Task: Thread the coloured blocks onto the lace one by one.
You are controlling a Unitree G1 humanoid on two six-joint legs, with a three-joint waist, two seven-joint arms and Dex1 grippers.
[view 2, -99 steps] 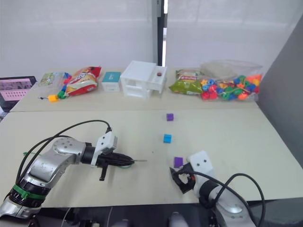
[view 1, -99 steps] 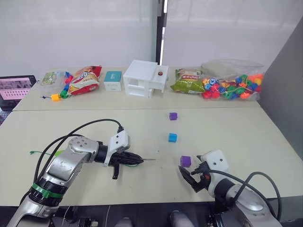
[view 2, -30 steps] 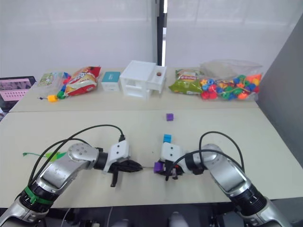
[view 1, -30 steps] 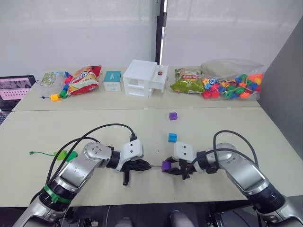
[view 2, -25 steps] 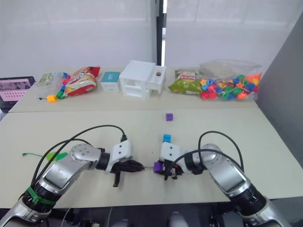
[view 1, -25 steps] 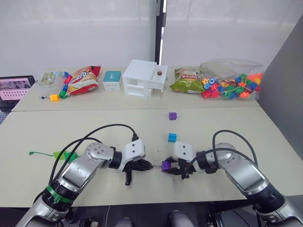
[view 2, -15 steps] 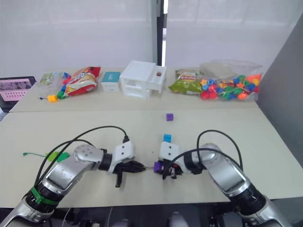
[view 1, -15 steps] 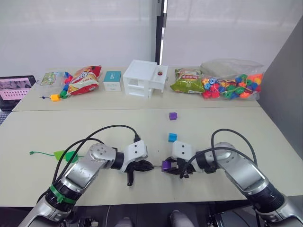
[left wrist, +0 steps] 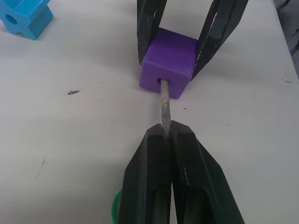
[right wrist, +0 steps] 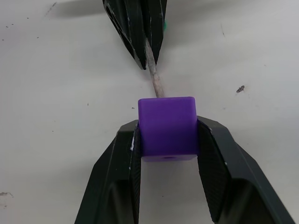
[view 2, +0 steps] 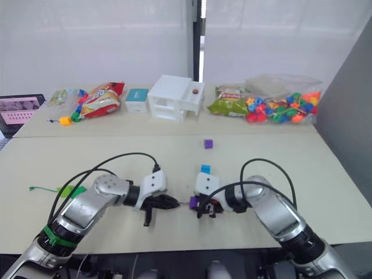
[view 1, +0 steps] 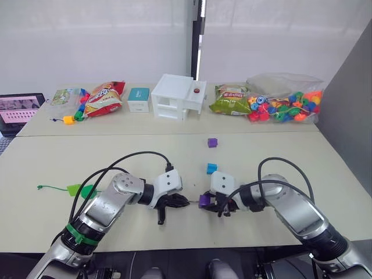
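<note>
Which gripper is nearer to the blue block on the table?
The right. The right gripper, holding the purple block, sits just below the blue block. The left gripper, pinching the lace tip, is farther left.

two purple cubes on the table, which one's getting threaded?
The near purple cube, clamped in the right gripper, with the lace tip entering its hole. The far purple cube sits alone beyond the blue block.
</note>
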